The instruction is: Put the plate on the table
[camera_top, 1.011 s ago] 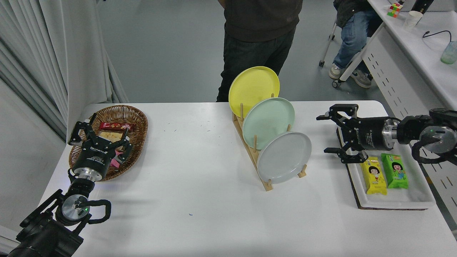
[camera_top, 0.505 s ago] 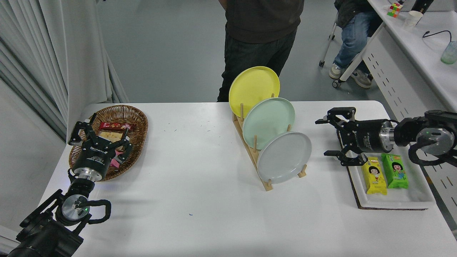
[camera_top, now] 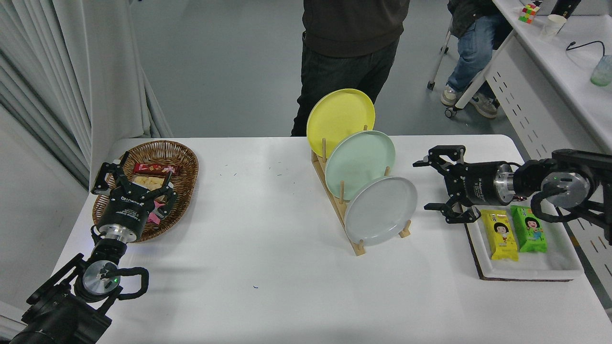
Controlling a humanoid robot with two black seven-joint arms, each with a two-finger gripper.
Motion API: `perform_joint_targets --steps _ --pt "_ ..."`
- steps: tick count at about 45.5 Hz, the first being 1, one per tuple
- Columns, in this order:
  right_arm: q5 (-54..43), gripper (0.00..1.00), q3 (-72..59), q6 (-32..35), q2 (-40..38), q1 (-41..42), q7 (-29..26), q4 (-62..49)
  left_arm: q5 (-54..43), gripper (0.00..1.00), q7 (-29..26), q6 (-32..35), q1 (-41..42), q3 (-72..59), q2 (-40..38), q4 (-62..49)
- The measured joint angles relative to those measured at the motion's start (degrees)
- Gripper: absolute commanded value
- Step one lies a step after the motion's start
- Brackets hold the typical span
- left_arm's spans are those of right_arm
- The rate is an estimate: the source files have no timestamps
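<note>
Front slot of the wooden rack (camera_top: pixel 356 246): grey plate (camera_top: pixel 381 210) stands on edge, leaning back on the mint green plate (camera_top: pixel 359 164), nothing holding it. Right gripper (camera_top: pixel 423 185) sits just to its right, level with the upper rim, fingers spread wide, empty. Reach step. My read: come in sideways so one finger goes behind the rim and one in front, bite near the top edge, close fully, then lift up clear of the pegs before tilting flat onto bare table (camera_top: pixel 267 258). Risk: nudging the mint plate or dragging the rack. Left gripper (camera_top: pixel 135 184) parked over the basket (camera_top: pixel 184 162), fingers apart.
</note>
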Motion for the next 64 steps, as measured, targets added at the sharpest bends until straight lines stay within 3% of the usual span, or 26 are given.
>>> perform_joint_targets --steps 17,34,49,64 --pt "3.0 1.0 -2.2 0.6 -1.1 3.1 3.9 3.5 0.0 0.98 0.0 0.0 0.0 0.0 0.0 0.0" --pt "-3.2 1.0 1.2 0.0 -3.9 1.7 4.7 6.8 0.0 0.98 0.0 0.0 0.0 0.0 0.0 0.0" --pt "-3.0 1.0 1.2 -13.6 -3.6 2.2 4.8 12.1 0.0 0.98 0.0 0.0 0.0 0.0 0.0 0.0" --pt "-1.1 1.0 1.9 -21.0 -0.8 2.3 4.6 14.3 0.0 0.98 0.0 0.0 0.0 0.0 0.0 0.0"
